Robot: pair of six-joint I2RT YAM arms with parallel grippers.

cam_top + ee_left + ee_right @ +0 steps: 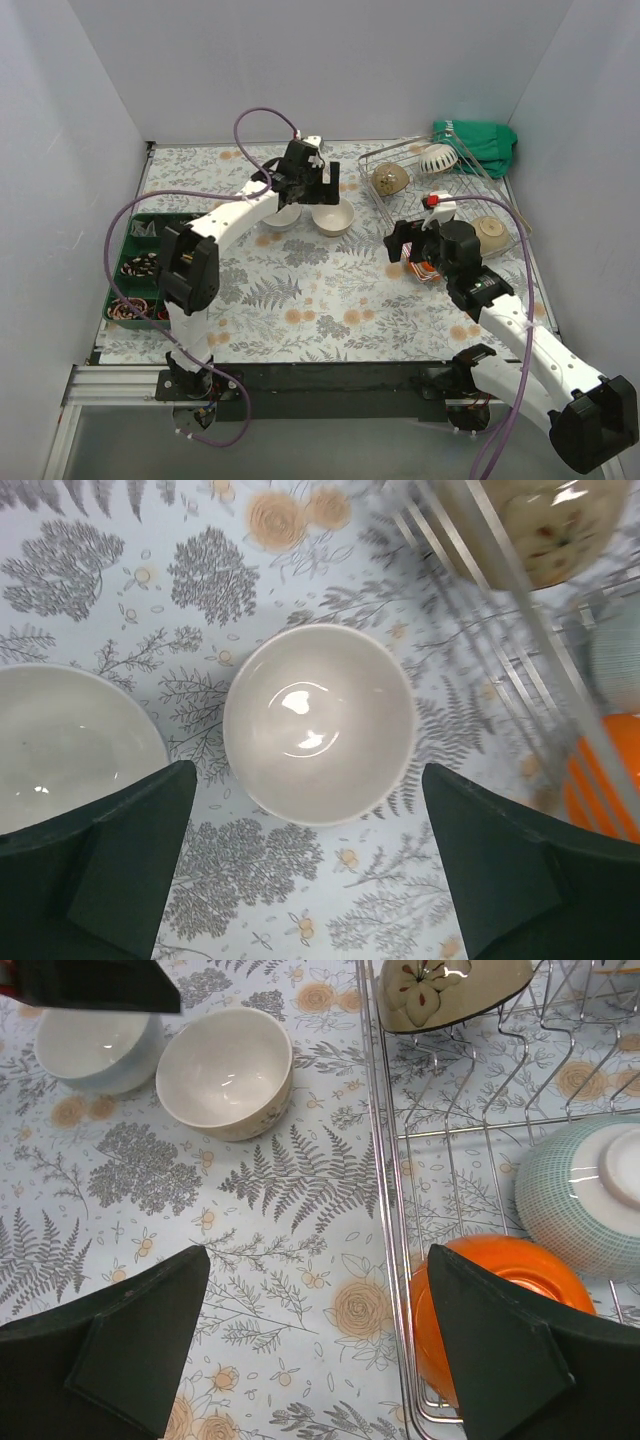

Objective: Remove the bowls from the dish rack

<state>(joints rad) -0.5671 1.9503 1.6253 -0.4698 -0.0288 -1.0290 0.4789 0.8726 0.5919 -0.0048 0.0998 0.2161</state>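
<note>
Left gripper (308, 772) hangs spread wide over a cream bowl (318, 720) upright on the bench (120, 570) — unloaded, beside the dish rack (381, 1160). Right gripper (318, 1252), likewise released, straddles the rack's edge — seemingly lined up for the orange bowl (500, 1300) inside.

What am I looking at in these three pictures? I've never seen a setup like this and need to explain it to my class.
Two robot arms, a left arm and a right arm, are bolted at a table's near edge. One picture looks down from above. The others come from wrist cameras, with dark fingers showing at the bottom. A white bowl and a cream bowl sit under the left gripper. The wire dish rack holds more, including an orange bowl below the right gripper. Both grippers are open, holding nothing.
</note>
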